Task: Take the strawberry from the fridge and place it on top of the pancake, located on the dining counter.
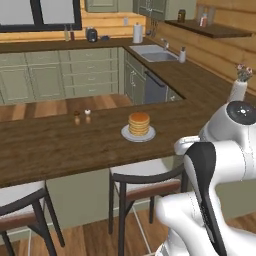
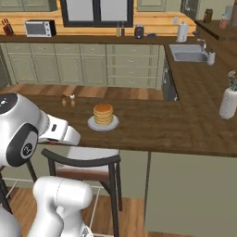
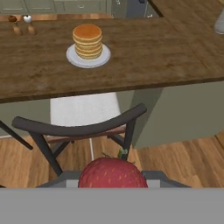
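Observation:
In the hand view the strawberry, red with a green stem, sits close up at the bottom edge, and my gripper is shut on it. It hangs above counter height, over a stool in front of the dining counter. The pancake is a golden stack on a pale round plate on that counter, ahead and slightly left of the strawberry. The base views show the same pancake on the dark wooden dining counter. The fridge is out of view.
A dark-framed stool stands between my hand and the counter's edge. Two small shakers stand on the counter left of the plate. A white vase is at the counter's right. A sink lies farther back.

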